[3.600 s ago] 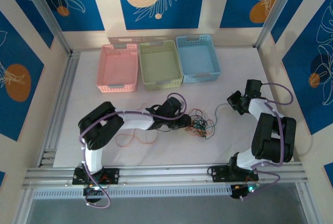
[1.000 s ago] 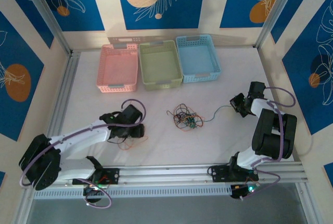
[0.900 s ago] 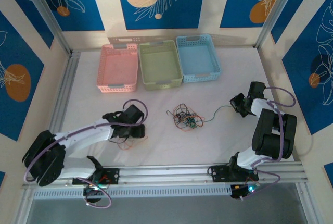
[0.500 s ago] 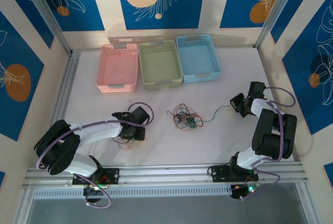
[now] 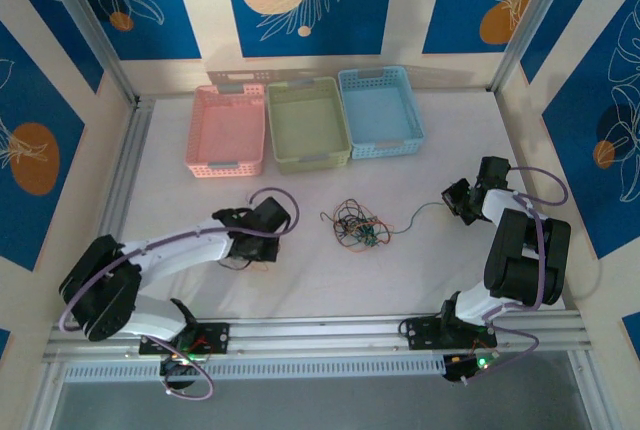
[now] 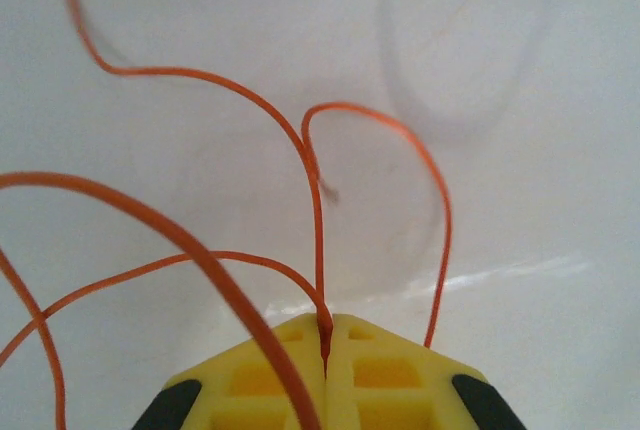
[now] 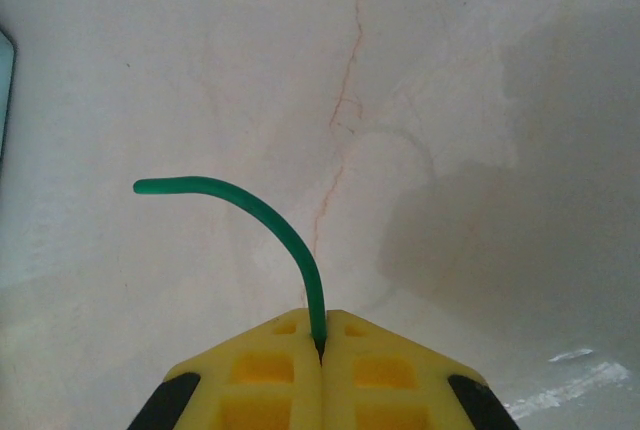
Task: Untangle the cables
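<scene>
The left gripper (image 6: 325, 340) is clamped on an orange wire (image 6: 312, 180), whose loops curl over the white table (image 6: 520, 70) ahead of its yellow fingers (image 6: 385, 380). The right gripper (image 7: 320, 338) pinches a green wire (image 7: 285, 230), jaws pressed together. From above, the clump (image 5: 356, 227) of tangled cables lies mid-table between the arms, apart from both grippers. The green wire seems to trail from it toward the right gripper, though it is faint there. Three baskets (image 5: 309, 158) sit along the far edge.

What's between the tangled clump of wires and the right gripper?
In the top view, one thin green cable runs from the clump to the right gripper.
</scene>
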